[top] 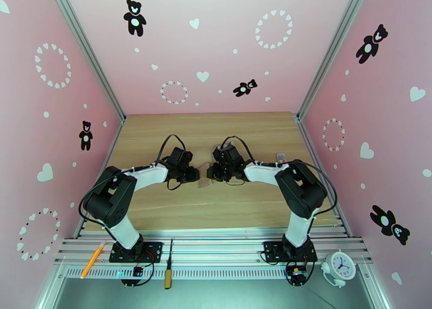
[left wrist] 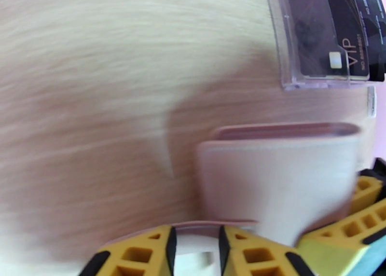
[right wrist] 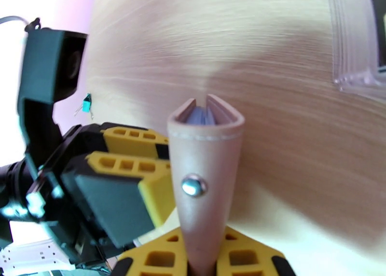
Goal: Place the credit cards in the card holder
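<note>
Top external first: where's the card holder (top: pixel 204 176)?

Mid-table, op. It sits btwn your left gripper (top: pixel 195 174) and your right gripper (top: pixel 214 173), which are nose to nose over the wood table (top: pixel 216 213).

Grips?

Right wrist cam: your right gripper (right wrist: pixel 200 248) is clamped on the holder's near end, w/ yellow fingers (right wrist: pixel 241 258) pressed to both covers. The narrow edge faces the lens, w/ the metal snap stud (right wrist: pixel 194 186) on it. Your left gripper is just beside the holder on the left of that view.

Left wrist cam: your left gripper (left wrist: pixel 195 241) has its fingers (left wrist: pixel 140 254) nearly together, w/ a tan flap of the holder pinched btwn them. The rest of the holder is just ahead, and your right gripper's yellow fingers are at its far side.

What's in the holder?

Right wrist cam, far edge: the covers are slightly apart w/ bluish-grey sleeves (right wrist: pixel 200 116) tucked btwn them. You can't tell whether any sleeve is loaded, as too little shows.

And the credit cards (left wrist: pixel 333 31)?

They're in the clear rack (left wrist: pixel 284 55) at the top right of the left wrist cam. The rack is on the table just past the holder, not touching it. The cards stand upright in it, dark. One carries gold "VIP" lettering and a pale chip patch. The right wrist cam catches the rack's corner at upper right, apart from the holder.

Anything else?

On the front rail by your bases there's a pencil (top: pixel 93 259), a screwdriver (top: pixel 168 271) and a small white clock (top: pixel 340 264).
</note>
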